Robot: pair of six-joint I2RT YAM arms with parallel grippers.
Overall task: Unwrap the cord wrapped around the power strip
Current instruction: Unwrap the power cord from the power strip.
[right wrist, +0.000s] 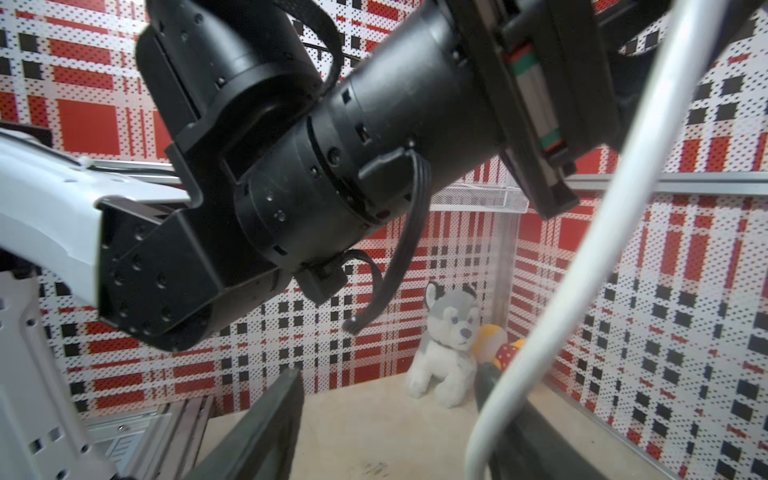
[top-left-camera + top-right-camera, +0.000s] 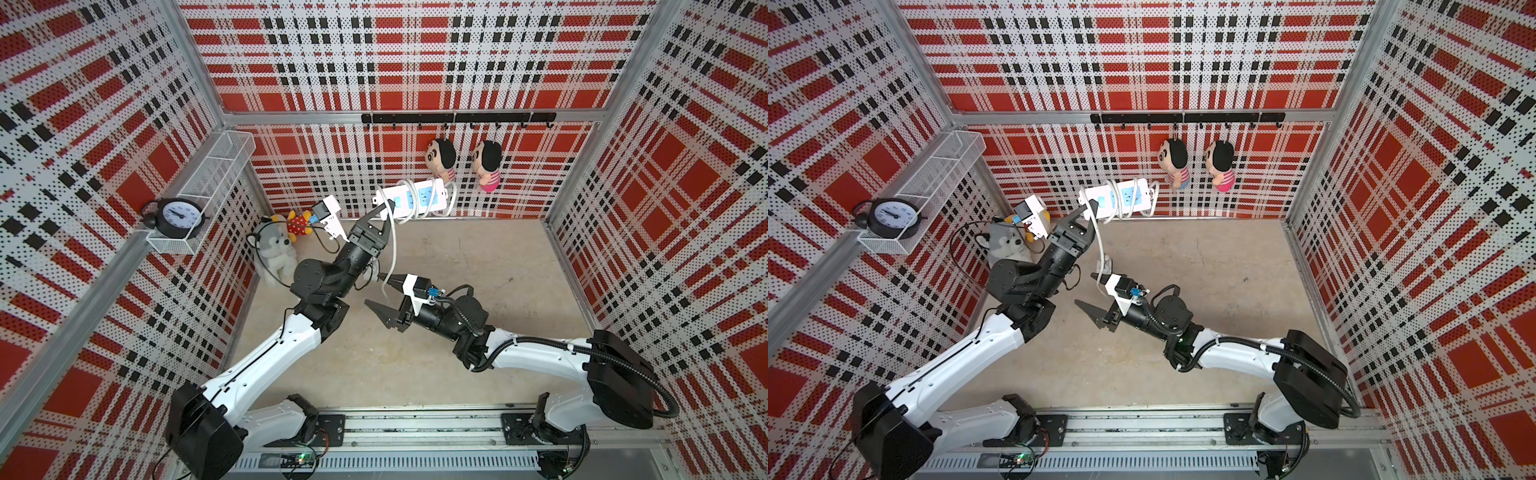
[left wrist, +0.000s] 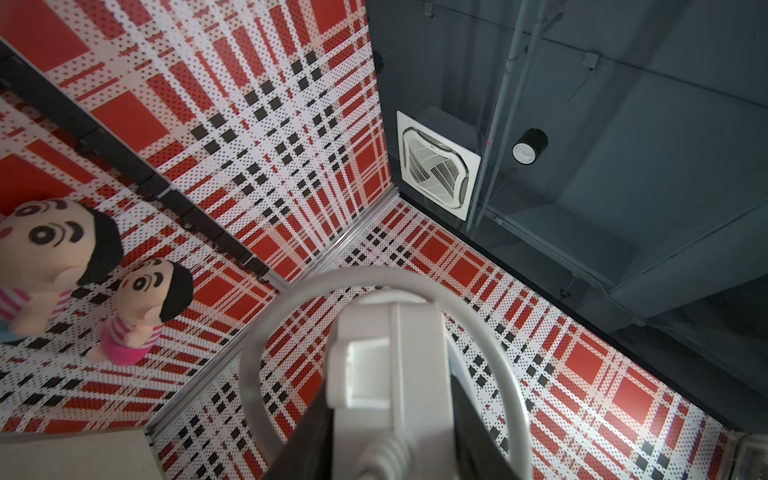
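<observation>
Plaid walls (image 2: pixel 415 62); left claw (image 2: pixel 384 210) seemingly overlaps power strip (image 2: pixel 420 195).

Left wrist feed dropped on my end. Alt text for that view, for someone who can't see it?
The left end effector grips one end of the white power strip, seen close and blurred, with a loop of white cord arcing around it. Two plush dolls show against the red plaid wall behind, and a ceiling vent shows beyond.

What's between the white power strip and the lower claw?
Only the white cord, hanging loose from the power strip down to the open right gripper. Both top views show it.
</observation>
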